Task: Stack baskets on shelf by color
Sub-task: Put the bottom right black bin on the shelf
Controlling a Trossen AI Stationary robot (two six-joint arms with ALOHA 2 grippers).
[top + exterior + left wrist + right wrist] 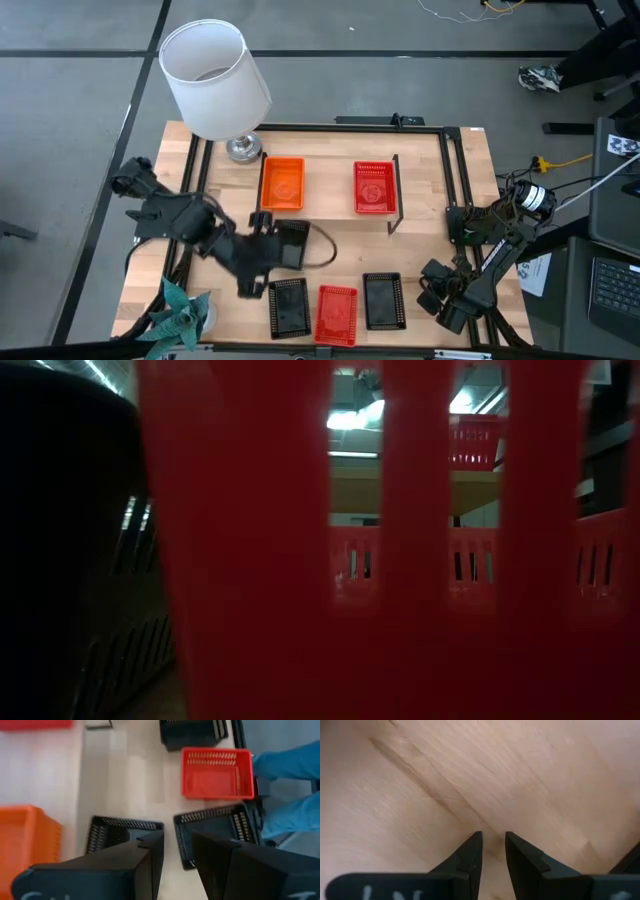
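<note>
On the shelf [330,190] stand an orange basket [282,184] and a red basket [374,188]. A black basket [297,243] lies on the table in front of the shelf. My left gripper [280,245] hangs over that basket [115,831]. Its fingers [177,842] are open with table and the edge of a black basket showing between them. Along the near edge lie a black basket [289,307], a red basket [337,314] and another black basket [383,300]. My right gripper [437,285] waits at the table's right, pointing down at bare wood [493,840], open and holding nothing.
A lamp with a white shade [215,75] stands at the far left corner. A teal paper plant [180,315] sits at the near left corner. Black frame rails [455,170] run along the table's sides. A red basket wall [250,540] fills the low view.
</note>
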